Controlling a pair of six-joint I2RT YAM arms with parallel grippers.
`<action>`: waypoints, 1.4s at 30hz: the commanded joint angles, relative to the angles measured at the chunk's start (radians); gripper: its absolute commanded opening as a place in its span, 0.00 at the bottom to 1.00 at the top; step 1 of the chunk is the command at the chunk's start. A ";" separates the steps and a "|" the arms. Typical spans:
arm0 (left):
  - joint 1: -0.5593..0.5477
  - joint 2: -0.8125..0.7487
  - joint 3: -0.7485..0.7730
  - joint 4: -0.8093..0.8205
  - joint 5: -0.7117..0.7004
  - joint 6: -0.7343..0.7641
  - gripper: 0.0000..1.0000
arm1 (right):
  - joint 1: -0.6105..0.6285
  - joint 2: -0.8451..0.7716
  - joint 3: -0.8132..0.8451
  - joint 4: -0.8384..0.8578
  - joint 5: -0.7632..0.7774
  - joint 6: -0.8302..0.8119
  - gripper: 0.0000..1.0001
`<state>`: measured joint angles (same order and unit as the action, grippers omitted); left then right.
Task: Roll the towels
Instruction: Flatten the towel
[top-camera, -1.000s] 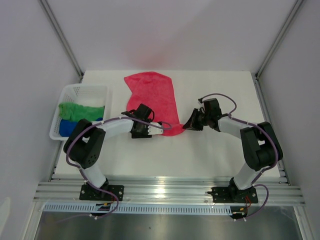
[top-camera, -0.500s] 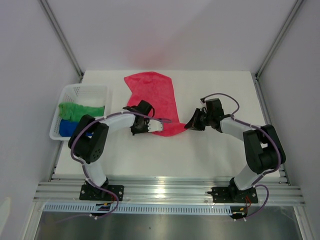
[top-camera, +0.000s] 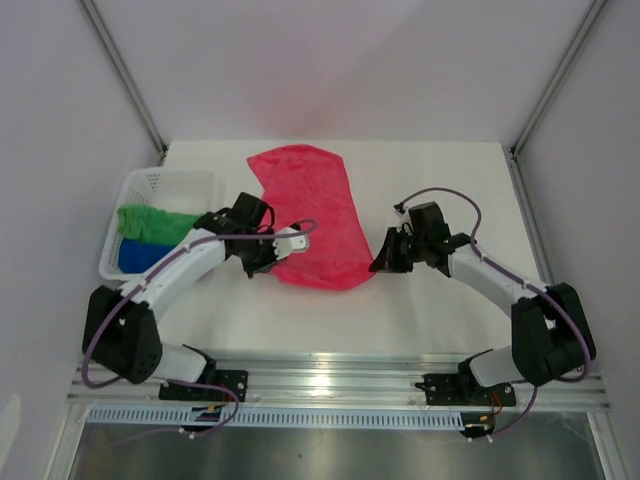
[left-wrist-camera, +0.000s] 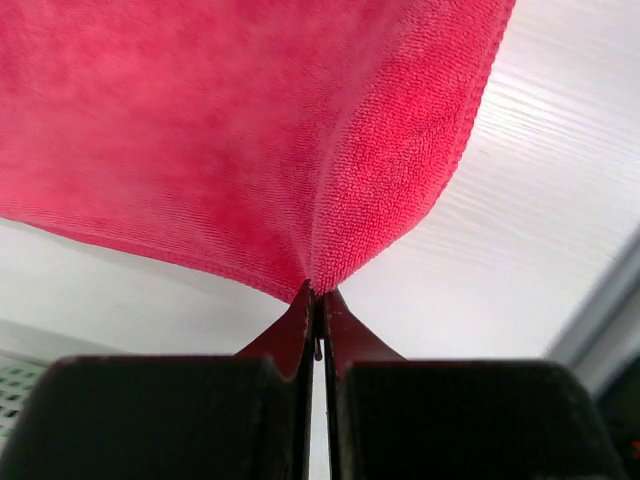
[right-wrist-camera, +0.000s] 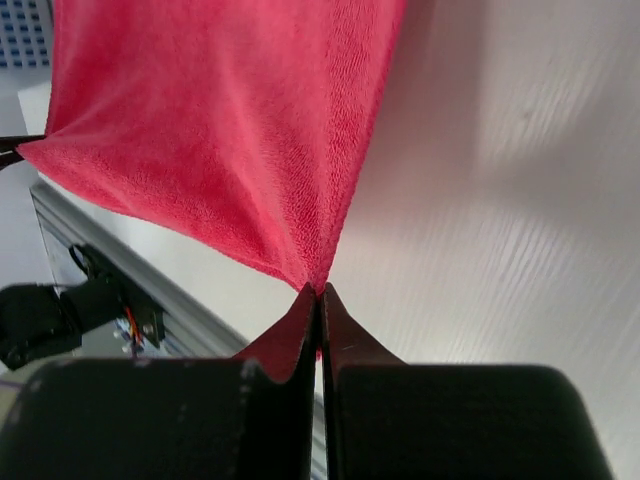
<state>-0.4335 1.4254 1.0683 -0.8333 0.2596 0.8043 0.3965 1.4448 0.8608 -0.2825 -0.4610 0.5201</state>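
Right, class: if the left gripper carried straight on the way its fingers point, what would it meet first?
The pink-red microfibre towel: the left gripper is shut on its corner, so the cloth lies directly ahead. Past it there seems to be only the white table, though depth is unclear.

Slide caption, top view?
Left gripper and right gripper pinch near corners of the pink-red towel; green towel and blue towel lie in the basket.

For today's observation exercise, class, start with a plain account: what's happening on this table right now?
Two robot arms are handling the pink-red towel, which lies mostly spread on the table. The left gripper is shut on its near left corner and the right gripper on its near right corner, with the near edge held between them. The green towel and blue towel sit in the white basket.
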 joint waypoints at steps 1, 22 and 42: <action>0.015 -0.117 -0.082 -0.164 0.142 -0.001 0.01 | 0.047 -0.116 -0.029 -0.174 0.054 -0.049 0.00; 0.068 -0.349 -0.077 -0.031 0.084 -0.187 0.01 | 0.107 -0.270 0.097 -0.268 0.082 0.031 0.00; 0.104 0.760 1.599 0.620 -0.338 -0.232 0.01 | -0.340 0.905 1.842 0.358 0.079 0.167 0.00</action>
<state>-0.3443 2.1677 2.5912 -0.4519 0.0448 0.5018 0.0349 2.3642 2.5923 -0.1528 -0.4255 0.6903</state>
